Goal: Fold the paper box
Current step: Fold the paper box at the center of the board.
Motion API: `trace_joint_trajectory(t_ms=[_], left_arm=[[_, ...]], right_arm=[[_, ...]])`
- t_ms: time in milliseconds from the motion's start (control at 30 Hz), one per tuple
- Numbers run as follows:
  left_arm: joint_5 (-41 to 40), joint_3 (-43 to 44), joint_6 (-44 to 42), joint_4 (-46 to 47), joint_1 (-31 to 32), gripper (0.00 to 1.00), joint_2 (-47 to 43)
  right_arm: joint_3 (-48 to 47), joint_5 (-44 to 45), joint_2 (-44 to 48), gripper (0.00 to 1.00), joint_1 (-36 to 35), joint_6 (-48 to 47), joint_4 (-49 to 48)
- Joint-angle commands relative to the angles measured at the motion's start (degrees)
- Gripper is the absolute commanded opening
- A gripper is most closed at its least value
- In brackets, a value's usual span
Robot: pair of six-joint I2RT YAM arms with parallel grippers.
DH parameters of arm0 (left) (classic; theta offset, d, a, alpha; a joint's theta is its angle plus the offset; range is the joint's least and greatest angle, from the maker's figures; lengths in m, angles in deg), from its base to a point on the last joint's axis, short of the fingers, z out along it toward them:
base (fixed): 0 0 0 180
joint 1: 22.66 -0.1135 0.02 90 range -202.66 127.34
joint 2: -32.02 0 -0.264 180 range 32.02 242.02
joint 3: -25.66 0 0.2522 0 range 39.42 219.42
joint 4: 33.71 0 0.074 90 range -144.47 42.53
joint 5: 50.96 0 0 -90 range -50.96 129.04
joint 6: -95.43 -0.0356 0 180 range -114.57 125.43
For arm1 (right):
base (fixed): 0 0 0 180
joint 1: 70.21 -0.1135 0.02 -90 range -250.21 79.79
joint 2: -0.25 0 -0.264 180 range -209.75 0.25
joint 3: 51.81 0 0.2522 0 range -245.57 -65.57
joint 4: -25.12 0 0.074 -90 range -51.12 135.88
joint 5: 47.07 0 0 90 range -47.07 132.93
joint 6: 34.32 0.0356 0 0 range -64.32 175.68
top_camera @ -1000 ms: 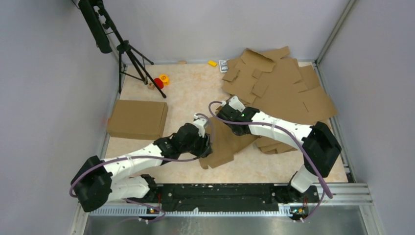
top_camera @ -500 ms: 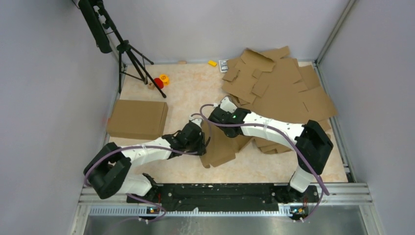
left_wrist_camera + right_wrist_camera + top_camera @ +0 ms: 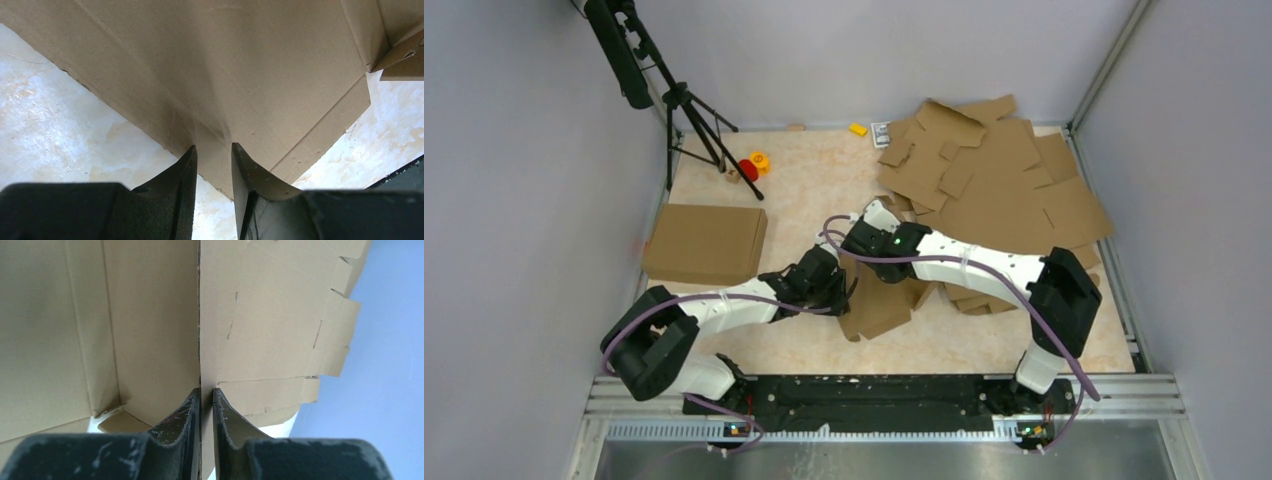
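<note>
At the centre of the overhead frame, just above the arm bases, the paper box (image 3: pixel 879 300) is found as a partly raised blank on the worktop (image 3: pixel 804 190). It lies just beside the lowest sheets of the stack of flat blanks (image 3: pixel 1004 190) that fills the upper right. A finished box (image 3: pixel 704 243) is seen at the left, well apart.

The right end effector (image 3: pixel 206 392) is closed on a panel of the blank that is seen edge-on in its wrist view, with only the thickness of the board between the fingers. The left end effector (image 3: pixel 214 150) is set at the lower edge of a broad panel, its fingers parted by a narrow gap with board showing beyond them. Whether the board is actually pinched there cannot be told.

The material is judged to be light and fairly stiff, likely to stay flat across a panel yet hinge readily along the scored lines. A dry, matt surface is shown, so little slip is expected. The board could be crushed or creased off-line if squeezed hard or bent away from a score. Hold is best taken at a free panel edge close to a score, with the neighbouring panel pinned while a wall is turned up. The slotted tabs at the upper right of the right wrist frame are judged likely to tear if pulled.
</note>
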Motion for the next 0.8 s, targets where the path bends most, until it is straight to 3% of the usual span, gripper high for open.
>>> trace_joint_trajectory(t_ms=[0, 467, 533, 667, 767], left_arm=[[2.6, -1.6, 0.1, 0.5, 0.3, 0.32, 2.1], [2.7, -1.6, -0.3, 0.1, 0.3, 0.32, 1.4], [2.6, -1.6, -0.4, 0.0, 0.3, 0.33, 1.3], [2.5, -1.6, -0.5, -0.3, 0.3, 0.33, 1.0], [2.3, -1.4, -0.6, -0.6, 0.3, 0.33, 0.9]], right_arm=[[1.5, -15.3, 2.0, 0.14, -1.2, 1.3, -7.8], [7.7, -32.7, 9.3, 0.38, 3.1, -0.4, -14.8], [8.9, -35.1, 10.8, 0.40, 4.6, -0.6, -15.8], [12.4, -40.9, 14.6, 0.54, 8.7, -1.0, -18.8], [15.6, -47.3, 17.8, 0.55, 13.4, -0.9, -22.6]])
